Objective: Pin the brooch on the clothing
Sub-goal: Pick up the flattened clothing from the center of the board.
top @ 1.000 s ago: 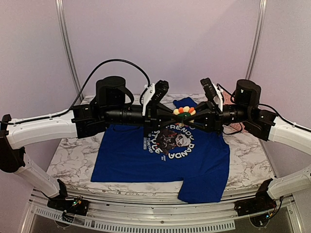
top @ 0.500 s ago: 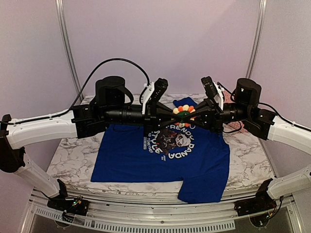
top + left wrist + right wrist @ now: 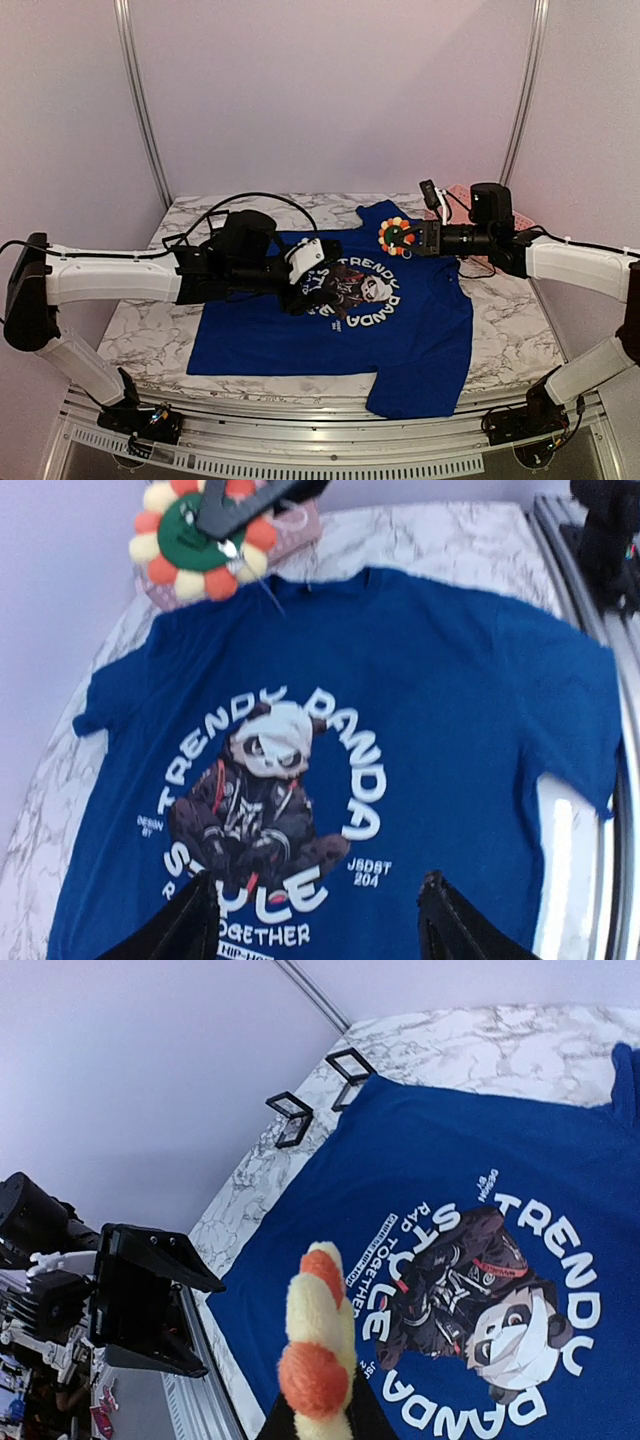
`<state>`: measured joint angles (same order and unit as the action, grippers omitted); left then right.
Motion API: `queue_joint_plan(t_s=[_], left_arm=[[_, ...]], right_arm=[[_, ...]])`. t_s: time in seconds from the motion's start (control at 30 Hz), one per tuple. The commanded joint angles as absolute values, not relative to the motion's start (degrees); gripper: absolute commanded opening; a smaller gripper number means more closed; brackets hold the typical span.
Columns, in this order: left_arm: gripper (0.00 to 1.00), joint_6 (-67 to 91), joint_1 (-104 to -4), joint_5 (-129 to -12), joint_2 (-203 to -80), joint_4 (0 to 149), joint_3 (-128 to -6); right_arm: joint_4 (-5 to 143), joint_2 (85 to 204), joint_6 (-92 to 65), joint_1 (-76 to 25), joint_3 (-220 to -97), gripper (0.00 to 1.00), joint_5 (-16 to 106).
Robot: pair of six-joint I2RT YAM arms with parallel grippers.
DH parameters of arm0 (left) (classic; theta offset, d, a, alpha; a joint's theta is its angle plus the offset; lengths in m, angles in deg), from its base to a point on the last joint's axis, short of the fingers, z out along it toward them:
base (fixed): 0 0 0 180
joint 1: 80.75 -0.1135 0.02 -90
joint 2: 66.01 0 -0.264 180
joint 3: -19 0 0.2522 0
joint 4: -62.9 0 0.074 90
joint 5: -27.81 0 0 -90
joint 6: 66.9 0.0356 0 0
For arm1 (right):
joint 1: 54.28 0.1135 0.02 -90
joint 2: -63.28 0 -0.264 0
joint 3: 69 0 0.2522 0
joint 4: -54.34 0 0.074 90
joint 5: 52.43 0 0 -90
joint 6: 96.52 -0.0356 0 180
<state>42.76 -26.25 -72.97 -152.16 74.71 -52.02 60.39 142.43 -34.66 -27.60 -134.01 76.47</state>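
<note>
The clothing (image 3: 400, 320), a royal blue T-shirt with a panda print, lies flat on the marble table. The brooch (image 3: 396, 235), a yellow and orange flower with a green centre, hangs above the shirt's collar with my right gripper (image 3: 410, 237) shut on it. In the left wrist view the brooch (image 3: 200, 535) shows at top left, its thin pin (image 3: 265, 585) sticking out and down. In the right wrist view the brooch (image 3: 320, 1340) is edge-on between the jaws. My left gripper (image 3: 312, 290) hovers well above the print, open and empty, its fingertips (image 3: 185, 930) wide apart.
Two small black square frames (image 3: 290, 1118) stand on the marble beside the shirt's far edge. A pink item (image 3: 460, 192) lies at the back right of the table. The metal rail (image 3: 300, 440) runs along the near edge.
My left gripper let go of the brooch, opened, and dropped down and leftward over the print. My right arm drew back to the right and lower, keeping the brooch.
</note>
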Motion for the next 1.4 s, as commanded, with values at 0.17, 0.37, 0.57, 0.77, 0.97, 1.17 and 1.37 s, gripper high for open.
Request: queue_joint_plan(t_s=[0.17, 0.37, 0.57, 0.77, 0.97, 1.17, 1.37], left_arm=[[0.67, 69.74, -30.51, -64.15, -155.12, 81.18, -35.3], [0.67, 78.56, -32.31, -64.12, -151.93, 82.31, -26.93], [0.72, 77.72, -33.38, -70.26, -149.13, 88.39, -27.82], [0.75, 61.06, -30.52, -79.71, -159.7, 95.94, -52.34], [0.72, 52.31, -27.27, -81.04, -184.1, 100.67, -81.53], [0.71, 50.93, -26.49, -79.69, -198.46, 108.99, -100.86], [0.73, 50.98, -24.41, -79.33, -202.08, 112.19, -102.63]], right_arm=[[56.3, 151.05, -42.19, -33.82, -128.29, 0.0, 79.05], [55.92, 154.73, -42.19, -37.38, -125.58, 0.0, 80.89], [52.33, 157.88, -43.23, -39.69, -124.51, 0.0, 82.91], [52.46, 160.96, -41.76, -40.29, -126.2, 0.0, 84.78], [50.53, 161.27, -42.69, -42.05, -125.55, 0.0, 86.73], [51.55, 160.83, -43.24, -42.03, -124.53, 0.0, 85.48], [50.34, 160.46, -44.67, -42.05, -122.87, 0.0, 85.65]])
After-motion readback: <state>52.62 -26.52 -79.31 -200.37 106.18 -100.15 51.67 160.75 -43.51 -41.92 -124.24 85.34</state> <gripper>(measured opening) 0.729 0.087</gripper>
